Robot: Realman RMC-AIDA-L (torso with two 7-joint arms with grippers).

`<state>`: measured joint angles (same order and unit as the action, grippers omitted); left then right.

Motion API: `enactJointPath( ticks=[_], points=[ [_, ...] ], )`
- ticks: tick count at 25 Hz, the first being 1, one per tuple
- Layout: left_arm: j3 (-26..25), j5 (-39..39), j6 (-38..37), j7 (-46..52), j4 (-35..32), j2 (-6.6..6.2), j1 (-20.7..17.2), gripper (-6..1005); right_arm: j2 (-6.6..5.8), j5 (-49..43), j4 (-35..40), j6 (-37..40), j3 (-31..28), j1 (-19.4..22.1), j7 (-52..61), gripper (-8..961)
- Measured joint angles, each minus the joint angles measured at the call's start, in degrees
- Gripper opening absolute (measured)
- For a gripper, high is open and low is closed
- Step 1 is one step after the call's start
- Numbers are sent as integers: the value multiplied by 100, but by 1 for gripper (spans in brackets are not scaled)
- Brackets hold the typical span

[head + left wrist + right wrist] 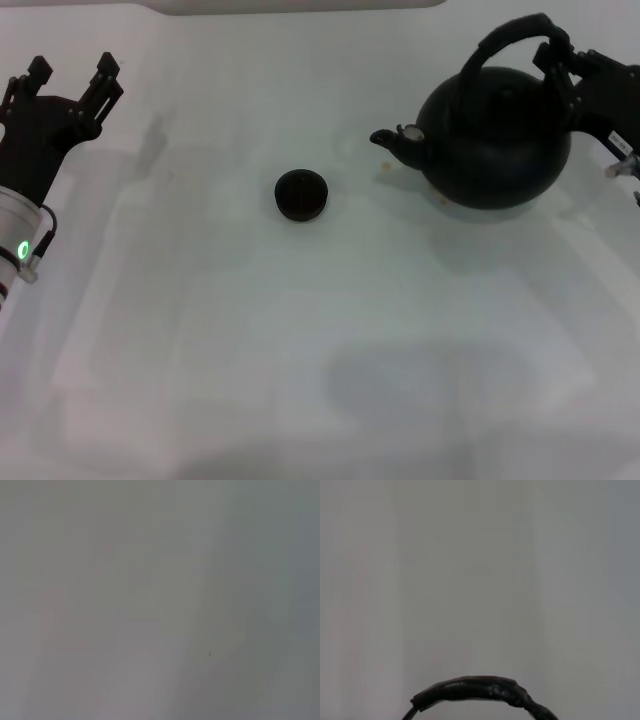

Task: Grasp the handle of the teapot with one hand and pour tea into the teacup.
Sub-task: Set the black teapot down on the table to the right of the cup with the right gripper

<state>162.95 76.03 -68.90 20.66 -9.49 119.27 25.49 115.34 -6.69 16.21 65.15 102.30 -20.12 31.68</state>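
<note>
Right tool (556, 62) up against the rear of the handle (500, 42), fingers set either side of the arch but whether clenched on it — cannot tell. Handle's wrapped top (475, 689) showing close in the right wrist view. Teapot (492, 135) seen against the white bench (300, 350), spout aimed toward the teacup (301, 195), which stands well apart — probably arranged for a short swing and tilt. Left tool (72, 85) released, parked at the far left edge.
</note>
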Motion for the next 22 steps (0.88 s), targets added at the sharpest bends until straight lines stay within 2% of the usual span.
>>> enactJointPath(
  ticks=[7, 22],
  points=[
    [0, 0, -1, 0, 0, 0, -5, 879, 5, 139, -374, 201, 6, 12, 18, 202],
    [0, 0, 0, 0, 0, 0, -11, 880, 14, 86, -552, 88, 71, 8, 31, 232]
  ],
)
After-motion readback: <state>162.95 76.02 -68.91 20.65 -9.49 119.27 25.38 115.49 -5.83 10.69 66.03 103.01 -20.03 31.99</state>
